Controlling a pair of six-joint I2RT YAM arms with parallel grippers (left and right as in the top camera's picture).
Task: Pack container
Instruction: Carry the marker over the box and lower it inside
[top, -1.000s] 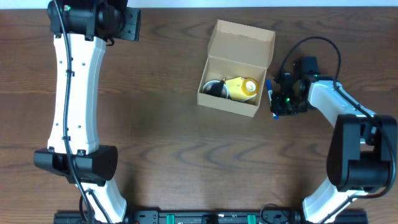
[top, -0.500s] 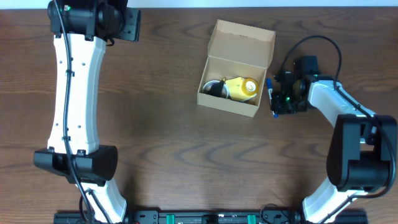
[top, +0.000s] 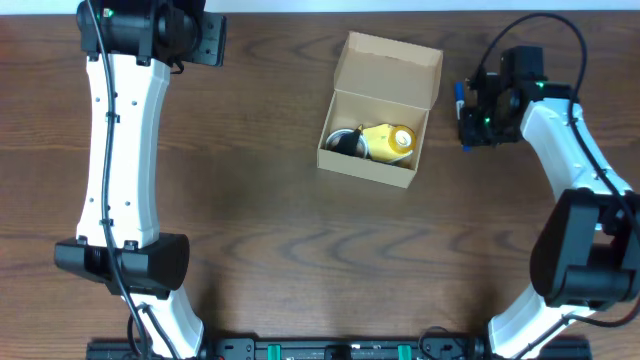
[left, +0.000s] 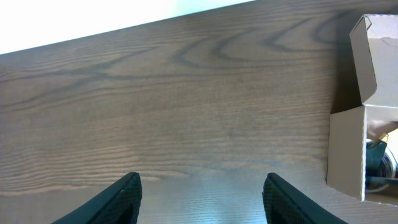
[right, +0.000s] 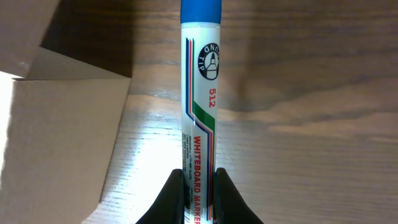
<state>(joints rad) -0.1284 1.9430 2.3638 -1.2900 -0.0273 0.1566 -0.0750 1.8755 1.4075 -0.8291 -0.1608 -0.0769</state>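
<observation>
Marker (right: 200, 106) lettering, right wrist view only

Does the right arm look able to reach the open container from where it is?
Probably yes: the container lies open beside the right end effector, with only bare table between them. That end effector is shut on a whiteboard marker.

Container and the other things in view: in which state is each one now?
container: open, yellow item inside.
whiteboard marker: capped, held by right gripper.
right gripper: shut on whiteboard marker.
left gripper: open, empty.
</observation>
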